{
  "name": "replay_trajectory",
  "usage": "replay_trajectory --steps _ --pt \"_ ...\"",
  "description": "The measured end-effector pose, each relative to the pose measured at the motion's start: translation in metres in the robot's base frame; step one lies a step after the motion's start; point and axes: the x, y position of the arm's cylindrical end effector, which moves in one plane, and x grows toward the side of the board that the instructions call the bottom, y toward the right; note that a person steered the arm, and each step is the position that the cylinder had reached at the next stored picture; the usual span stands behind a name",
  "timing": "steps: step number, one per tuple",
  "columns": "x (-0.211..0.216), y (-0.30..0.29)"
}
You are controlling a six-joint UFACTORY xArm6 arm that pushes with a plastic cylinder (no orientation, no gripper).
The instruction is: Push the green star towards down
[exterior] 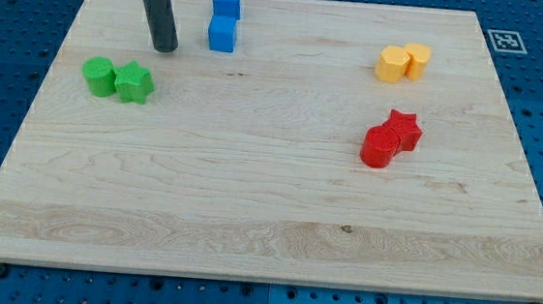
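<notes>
The green star (134, 83) lies on the wooden board at the view's upper left, touching a green round block (98, 74) on its left. My tip (164, 48) rests on the board just above and slightly right of the green star, a small gap apart from it. The dark rod rises from the tip out of the view's top.
Two blue blocks (225, 19) sit touching at the top centre, right of my tip. Two yellow blocks (403, 62) sit at the upper right. A red star (403, 127) touches a red cylinder (380, 146) at centre right. The board edge (261, 279) runs along the view's bottom.
</notes>
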Motion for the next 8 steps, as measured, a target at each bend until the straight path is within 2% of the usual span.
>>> replay_trajectory --steps 2,4,5,7,8 --pt "0.038 0.005" --pt "0.043 -0.016" --pt "0.062 -0.023" --pt "0.067 -0.023" --pt "0.082 -0.022"
